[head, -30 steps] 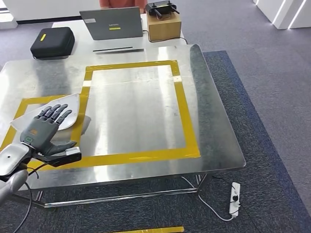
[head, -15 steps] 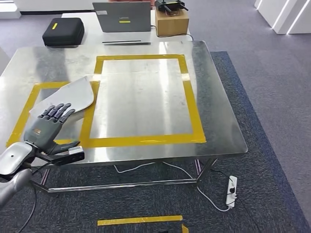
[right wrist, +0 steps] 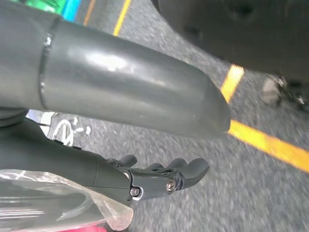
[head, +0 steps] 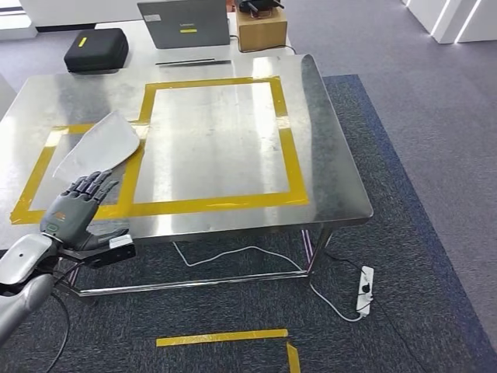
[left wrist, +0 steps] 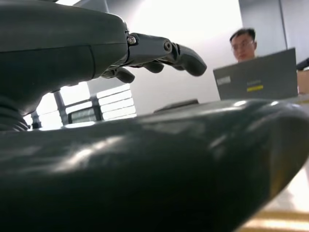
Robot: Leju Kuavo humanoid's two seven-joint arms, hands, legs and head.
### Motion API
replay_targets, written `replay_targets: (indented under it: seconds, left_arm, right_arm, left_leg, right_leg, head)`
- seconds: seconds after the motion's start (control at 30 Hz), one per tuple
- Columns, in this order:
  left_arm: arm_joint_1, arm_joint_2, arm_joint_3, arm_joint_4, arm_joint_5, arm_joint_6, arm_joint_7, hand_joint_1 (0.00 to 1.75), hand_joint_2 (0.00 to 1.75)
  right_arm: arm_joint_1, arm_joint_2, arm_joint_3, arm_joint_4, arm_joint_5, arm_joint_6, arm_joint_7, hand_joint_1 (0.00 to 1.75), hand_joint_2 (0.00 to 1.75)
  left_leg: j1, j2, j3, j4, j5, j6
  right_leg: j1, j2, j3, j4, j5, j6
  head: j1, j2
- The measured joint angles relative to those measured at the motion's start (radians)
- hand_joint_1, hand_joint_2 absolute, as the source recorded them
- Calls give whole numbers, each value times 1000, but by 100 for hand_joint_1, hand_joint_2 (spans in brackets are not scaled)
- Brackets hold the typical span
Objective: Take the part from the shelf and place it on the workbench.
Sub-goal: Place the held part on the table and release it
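Left hand [head: 76, 210]: released, fingers [head: 92, 183] spread and extended, holding nothing. It hovers over the near left edge of the workbench [head: 328, 148]. The left wrist view confirms it: the fingers [left wrist: 164, 48] stand well apart from the thumb with only air between them.

Change noted: a second ago these fingers overlapped the part; half a second ago they were at its near edge. They are still right at that edge now, with no clear gap showing between. The whole head view has also shifted over that second, with more floor visible in front of the bench, so some of this change is probably the robot's body moving rather than the arm alone.

Part [head: 99, 145]: a pale, curved sheet lying flat on the left portion of the bench top, its right end crossing the yellow tape [head: 217, 203]. Nothing touches it.

Right hand [right wrist: 164, 176]: hangs over the carpet, fingers straight, slack and empty.

Assessment: the part is delivered and let go, so the task appears essentially complete. Only withdrawal remains, and the hand is still close enough that snagging the sheet looks possible.

Surroundings: a laptop [head: 183, 23], a black case [head: 95, 50] and a cardboard box [head: 261, 27] on the table beyond; a person [left wrist: 242, 43] sits behind the laptop.
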Motion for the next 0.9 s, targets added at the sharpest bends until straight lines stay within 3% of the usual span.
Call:
replay_targets:
  seconds: [0.1,0.13,0.2,0.27,0.3,0.37,0.4,0.43,0.5,0.53,0.57,0.6,0.63,0.7,0.77,0.8,0.87,0.9]
  left_arm:
    - [71,-17,24,20,67,-32,8,0,0]
    - [98,-23,32,21,83,-43,13,0,0]
    - [134,-30,49,24,103,-50,20,0,0]
    - [170,-38,73,27,125,-52,21,0,0]
    - [192,-44,87,30,141,-53,20,0,0]
    - [247,-61,116,37,185,-66,14,0,0]
    - [279,-72,131,43,208,-73,9,0,0]
    - [311,-84,145,50,227,-78,5,0,0]
    - [370,-109,167,65,245,-78,-4,0,0]
    - [396,-120,175,73,250,-79,-6,0,0]
    - [418,-129,183,82,256,-84,-7,0,0]
    - [437,-138,190,93,265,-92,-6,0,0]
    - [454,-147,198,107,279,-103,-5,0,0]
    - [483,-167,215,143,320,-129,-3,0,0]
    - [506,-191,225,198,371,-149,-3,0,0]
    - [514,-205,227,236,391,-150,-2,0,0]
    - [530,-229,223,332,411,-136,2,0,0]
    - [538,-240,218,386,421,-124,10,0,0]
  right_arm:
    - [-3,0,0,0,-4,5,29,0,0]
    - [-3,0,0,0,-5,5,38,0,0]
    - [-3,0,0,0,-5,3,50,0,0]
    - [-4,0,0,0,-7,-1,59,0,0]
    - [-4,0,0,0,-9,-3,62,0,0]
    - [-3,0,0,0,-18,-6,68,0,0]
    - [-2,0,-1,0,-23,-6,70,0,0]
    - [-2,0,-2,0,-28,-6,71,0,0]
    - [-3,0,-7,0,-35,-6,72,0,0]
    - [-4,0,-10,0,-37,-6,72,0,0]
    - [-4,0,-13,0,-39,-6,71,0,0]
    - [-5,0,-16,0,-40,-6,70,0,0]
    - [-5,0,-18,0,-41,-6,70,0,0]
    - [-8,0,-21,0,-47,-6,67,0,0]
    - [-13,0,-23,0,-53,-7,62,0,0]
    - [-15,1,-23,0,-56,-7,60,0,0]
    - [-15,2,-24,1,-59,-7,55,0,0]
    - [-14,4,-24,1,-63,-9,54,0,0]
  left_leg:
    - [5,1,-24,225,-146,-15]
    - [5,1,2,232,-135,-12]
    - [3,1,101,100,-99,-2]
    - [-2,2,186,-31,-111,9]
    - [-6,2,204,-62,-119,14]
    - [-8,4,198,-76,-111,26]
    - [-7,6,191,-78,-101,35]
    - [-6,9,181,-81,-91,43]
    - [-6,11,155,-80,-70,53]
    - [-7,11,140,-78,-60,55]
    - [-9,11,124,-75,-50,55]
    - [-10,11,108,-73,-40,55]
    - [-12,10,93,-70,-30,54]
    - [-14,9,68,-63,-14,51]
    - [-16,7,52,-56,3,44]
    - [-17,7,48,-55,11,39]
    - [-16,7,41,-56,25,29]
    - [-15,6,36,-50,14,23]
  right_leg:
    - [0,-10,-65,3,56,-20]
    - [1,-11,-85,6,71,-19]
    - [4,-11,-107,12,86,-13]
    - [7,-11,-119,16,100,-3]
    - [6,-11,-123,16,108,4]
    - [3,-10,-129,16,116,17]
    - [2,-8,-137,26,99,23]
    - [2,-7,-148,53,65,28]
    - [1,-7,-181,165,-35,35]
    - [1,-7,-194,232,-73,37]
    - [1,-7,-199,283,-87,38]
    - [1,-7,-189,306,-78,37]
    - [2,-7,-162,291,-51,35]
    - [5,-2,-60,168,-4,25]
    - [9,5,43,19,-11,16]
    - [11,8,69,-23,-22,12]
    - [10,6,68,-44,-17,3]
    - [8,4,60,-45,-8,-5]
  head:
    - [-5,0]
    - [-4,0]
    - [-4,0]
    - [-4,0]
    - [-3,0]
    - [-4,0]
    - [-4,0]
    - [-3,0]
    - [1,0]
    - [2,0]
    - [2,0]
    - [2,0]
    - [2,0]
    - [2,0]
    - [1,0]
    - [1,0]
    - [2,0]
    - [1,0]
